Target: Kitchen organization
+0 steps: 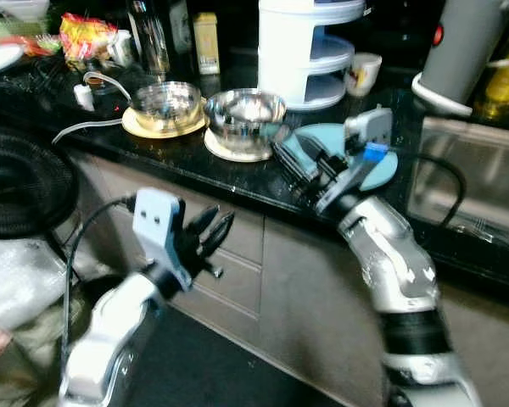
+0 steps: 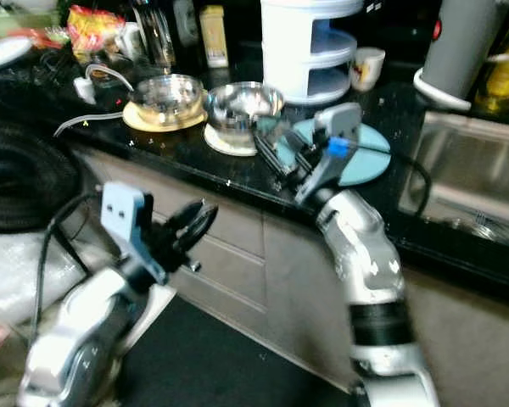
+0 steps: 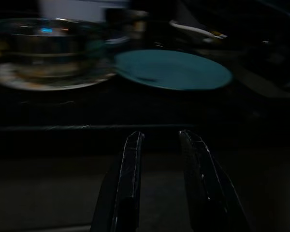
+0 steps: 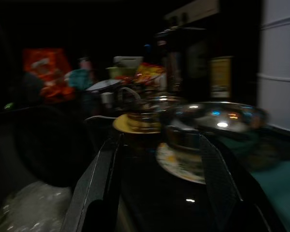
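The right gripper (image 1: 293, 165) is hovering open-fingered over the counter edge (image 1: 237, 191) beside the steel bowl (image 1: 244, 117); the left gripper (image 1: 210, 233), fingers parted, is held in front of that counter, a little above the height of its top.

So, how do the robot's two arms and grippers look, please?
Both arms are silver metal with black joint bands. Each gripper, left gripper and right gripper, has two long black fingers. Each wrist carries a pale grey camera block with a black cable; the right has a blue part.
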Robot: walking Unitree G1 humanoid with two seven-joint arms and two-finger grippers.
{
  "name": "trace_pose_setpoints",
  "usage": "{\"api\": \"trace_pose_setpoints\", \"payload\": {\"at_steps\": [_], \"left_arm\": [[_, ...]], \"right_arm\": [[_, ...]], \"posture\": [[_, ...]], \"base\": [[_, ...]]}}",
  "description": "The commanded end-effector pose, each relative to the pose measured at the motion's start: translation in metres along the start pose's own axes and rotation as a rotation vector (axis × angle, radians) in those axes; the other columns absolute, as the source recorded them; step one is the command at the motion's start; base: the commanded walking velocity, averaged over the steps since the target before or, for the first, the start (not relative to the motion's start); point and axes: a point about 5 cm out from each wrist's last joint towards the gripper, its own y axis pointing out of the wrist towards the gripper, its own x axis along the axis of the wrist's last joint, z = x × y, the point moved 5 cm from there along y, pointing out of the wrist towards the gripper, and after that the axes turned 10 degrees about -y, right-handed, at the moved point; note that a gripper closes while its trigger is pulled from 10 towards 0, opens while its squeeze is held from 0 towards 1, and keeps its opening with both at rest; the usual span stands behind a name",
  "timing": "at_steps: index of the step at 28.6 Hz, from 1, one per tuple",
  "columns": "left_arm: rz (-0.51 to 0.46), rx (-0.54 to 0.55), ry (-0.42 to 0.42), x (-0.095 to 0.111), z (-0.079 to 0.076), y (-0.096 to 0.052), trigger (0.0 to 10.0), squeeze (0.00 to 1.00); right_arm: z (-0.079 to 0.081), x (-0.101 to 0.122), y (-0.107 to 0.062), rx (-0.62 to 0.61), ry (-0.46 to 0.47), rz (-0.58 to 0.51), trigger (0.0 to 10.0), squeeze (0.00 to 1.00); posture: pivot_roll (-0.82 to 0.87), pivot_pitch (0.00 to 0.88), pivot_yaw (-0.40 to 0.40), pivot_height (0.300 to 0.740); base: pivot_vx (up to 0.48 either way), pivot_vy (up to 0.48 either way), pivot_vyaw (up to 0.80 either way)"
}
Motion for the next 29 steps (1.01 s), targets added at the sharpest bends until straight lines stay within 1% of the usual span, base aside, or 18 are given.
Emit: {"api": "trace_pose_setpoints", "payload": {"at_steps": [1,4,6,7,8,10,11,13,14,15,16,17,18,19,20,22,28,29], "left_arm": [[0.016,-0.021,-0.004,-0.002,-0.004,-0.001,10.0,0.0],[0.015,-0.022,-0.002,-0.001,-0.004,-0.001,10.0,0.0],[0.015,-0.025,-0.004,0.0,-0.004,-0.002,10.0,0.0],[0.016,-0.03,-0.009,0.001,-0.005,-0.003,10.0,0.0],[0.016,-0.03,-0.009,0.001,-0.005,-0.003,10.0,0.0],[0.024,-0.035,-0.025,0.001,-0.006,-0.003,10.0,0.0],[0.038,-0.052,-0.05,-0.002,-0.008,-0.004,10.0,0.0],[0.077,-0.106,-0.066,-0.007,-0.015,-0.007,10.0,0.0],[0.077,-0.106,-0.066,-0.007,-0.015,-0.007,10.0,0.0],[0.096,-0.129,-0.068,-0.01,-0.018,-0.009,10.0,0.0],[0.109,-0.144,-0.069,-0.011,-0.02,-0.011,10.0,0.0],[0.109,-0.144,-0.069,-0.011,-0.02,-0.011,10.0,0.0],[0.122,-0.155,-0.073,-0.013,-0.021,-0.012,10.0,0.0],[0.122,-0.155,-0.073,-0.013,-0.021,-0.012,10.0,0.0],[0.174,-0.166,-0.052,-0.02,-0.021,-0.016,10.0,0.0],[0.203,-0.172,-0.038,-0.024,-0.02,-0.018,10.0,0.0],[0.201,-0.172,-0.035,-0.018,-0.017,-0.02,10.0,0.0],[0.204,-0.168,-0.027,-0.017,-0.015,-0.022,10.0,0.0]], "right_arm": [[-0.003,0.004,-0.002,-0.009,0.0,-0.018,10.0,0.0],[-0.004,0.005,-0.002,-0.01,-0.006,-0.018,10.0,0.0],[-0.005,0.005,-0.003,-0.006,-0.032,-0.012,10.0,0.0],[-0.006,0.005,-0.005,0.024,-0.104,0.006,10.0,0.0],[-0.006,0.005,-0.005,0.024,-0.104,0.006,10.0,0.0],[-0.007,0.005,-0.006,0.055,-0.151,0.019,10.0,0.0],[-0.006,0.005,-0.008,0.09,-0.191,0.03,10.0,0.0],[-0.001,0.002,-0.012,0.189,-0.314,0.081,10.0,0.0],[-0.001,0.002,-0.012,0.189,-0.314,0.081,10.0,0.0],[0.001,-0.001,-0.015,0.239,-0.384,0.115,10.0,0.0],[0.002,-0.003,-0.018,0.265,-0.432,0.142,10.0,0.0],[0.002,-0.003,-0.018,0.265,-0.432,0.142,10.0,0.0],[0.001,-0.006,-0.02,0.282,-0.476,0.169,10.0,0.0],[0.001,-0.006,-0.02,0.282,-0.476,0.169,10.0,0.0],[-0.001,-0.012,-0.024,0.311,-0.501,0.212,10.0,0.0],[-0.001,-0.016,-0.028,0.337,-0.511,0.236,10.0,0.0],[-0.009,-0.015,-0.035,0.35,-0.501,0.245,10.0,0.0],[-0.014,-0.009,-0.037,0.343,-0.467,0.229,10.0,0.0]], "posture": [[0.06,0.0,0.015,0.74],[0.06,0.0,0.015,0.74],[0.06,0.0,0.015,0.74],[0.06,0.0,0.016,0.74],[0.06,0.0,0.016,0.74],[0.06,0.0,0.015,0.74],[0.06,0.0,0.015,0.74],[0.06,0.0,0.016,0.74],[0.06,0.0,0.016,0.74],[0.06,0.0,0.016,0.74],[0.06,0.0,0.016,0.74],[0.06,0.0,0.016,0.74],[0.06,0.0,0.016,0.74],[0.06,0.0,0.016,0.74],[0.06,0.0,0.018,0.74],[0.06,0.0,0.016,0.74],[0.06,0.0,0.013,0.74],[0.06,0.0,0.012,0.74]], "base": [[0.398,0.0,0.0],[0.398,0.0,0.0],[0.398,0.0,0.0],[0.375,0.0,0.0],[0.375,0.0,0.0],[0.307,0.0,0.0],[0.0,0.0,0.0],[0.0,0.0,0.0],[0.0,0.0,0.0],[0.0,0.0,0.0],[0.0,0.0,0.0],[0.0,0.0,0.0],[0.0,0.0,0.0],[0.0,0.0,0.0],[0.0,0.0,0.0],[0.0,0.0,0.0],[0.0,0.0,0.0],[0.0,0.0,0.0]]}}
